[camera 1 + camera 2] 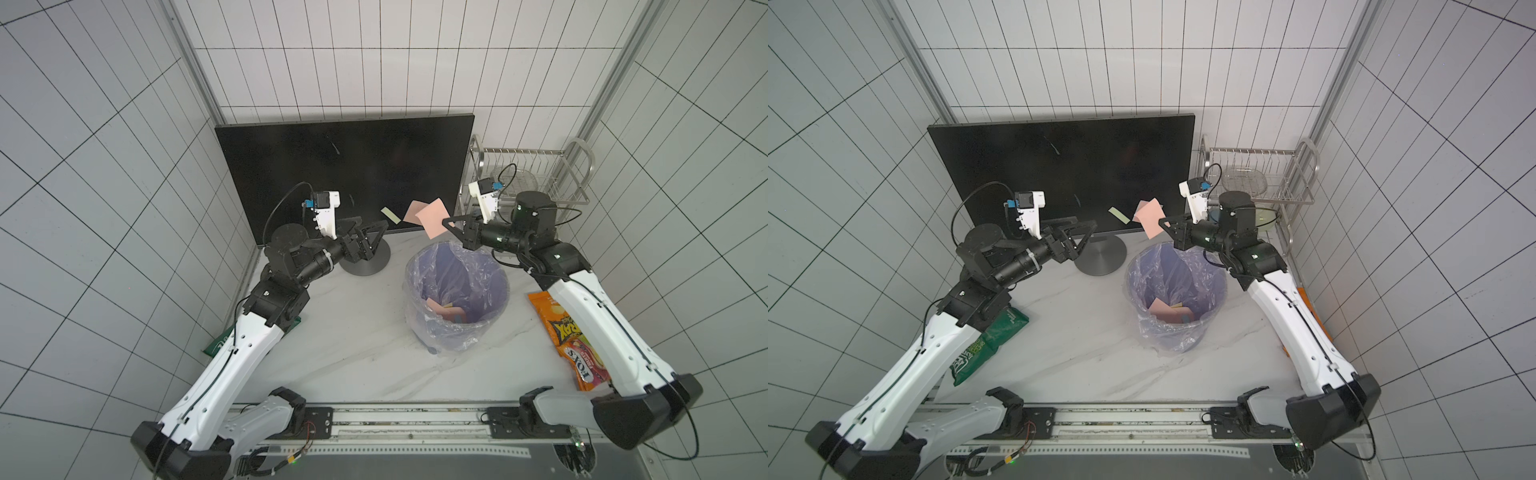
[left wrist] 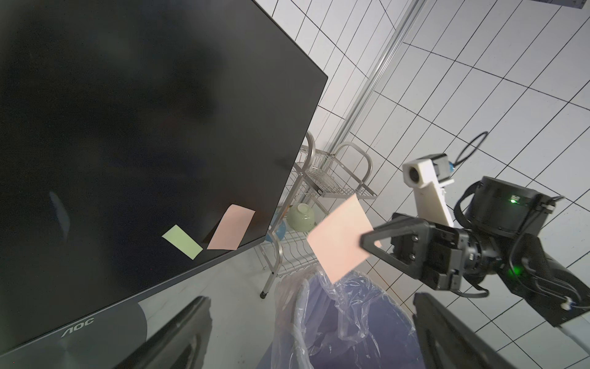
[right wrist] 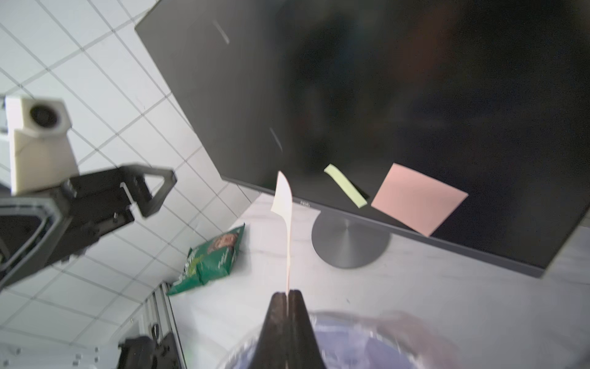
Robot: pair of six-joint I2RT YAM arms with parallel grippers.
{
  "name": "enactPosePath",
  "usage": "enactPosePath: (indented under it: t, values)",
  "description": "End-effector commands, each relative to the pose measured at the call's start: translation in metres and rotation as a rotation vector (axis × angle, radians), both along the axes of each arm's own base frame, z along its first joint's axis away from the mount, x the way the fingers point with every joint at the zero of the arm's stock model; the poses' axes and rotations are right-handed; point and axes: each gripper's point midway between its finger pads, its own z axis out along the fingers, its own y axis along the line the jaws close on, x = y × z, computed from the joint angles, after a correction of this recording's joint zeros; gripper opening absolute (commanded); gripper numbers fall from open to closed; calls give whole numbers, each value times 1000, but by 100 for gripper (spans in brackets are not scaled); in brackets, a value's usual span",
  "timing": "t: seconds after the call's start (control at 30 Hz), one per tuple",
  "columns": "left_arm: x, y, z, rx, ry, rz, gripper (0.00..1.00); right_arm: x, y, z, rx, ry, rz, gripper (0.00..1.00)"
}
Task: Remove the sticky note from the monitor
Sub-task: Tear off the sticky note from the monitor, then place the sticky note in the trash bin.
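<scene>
The black monitor [image 1: 332, 166] stands at the back on its round grey base [image 3: 351, 242]. My right gripper [image 1: 448, 224] is shut on a corner of a pink sticky note [image 1: 432, 222], holding it clear of the screen above the bin's far rim; it shows edge-on in the right wrist view [image 3: 284, 198]. Another pink note [image 2: 231, 226] and a narrow green note [image 2: 182, 241] are stuck near the screen's lower edge. My left gripper [image 1: 374, 235] hangs open and empty in front of the monitor base, left of the bin.
A blue bin [image 1: 457, 291] with a clear plastic liner stands mid-table with notes lying inside. A wire dish rack [image 1: 536, 174] with bowls fills the back right corner. Orange snack bags [image 1: 569, 340] lie under the right arm, a green bag [image 1: 988, 345] under the left.
</scene>
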Motion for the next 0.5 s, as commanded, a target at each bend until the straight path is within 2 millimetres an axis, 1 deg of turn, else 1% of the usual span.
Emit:
enactPosePath:
  t: [0.0, 0.07, 0.13, 0.23, 0.37, 0.4, 0.47]
  values:
    - [0, -2, 14, -7, -37, -16, 99, -39, -27, -51, -233, 74, 43, 0]
    - [1, -3, 14, -15, -35, -22, 99, -49, -41, -63, -308, 94, 12, 1]
    - [2, -6, 13, -18, -29, -33, 99, -57, -52, -72, -372, 111, -1, 2]
    - [2, -6, 12, -17, -26, -33, 99, -63, -65, -86, -469, 126, -44, 2]
    - [2, -5, 11, -15, -26, -30, 99, -63, -78, -107, -568, 157, -87, 5]
    - [3, -6, 10, -14, -24, -31, 99, -61, -79, -112, -582, 164, -94, 6]
    - [3, -6, 10, -14, -22, -35, 99, -58, -78, -115, -587, 165, -96, 12]
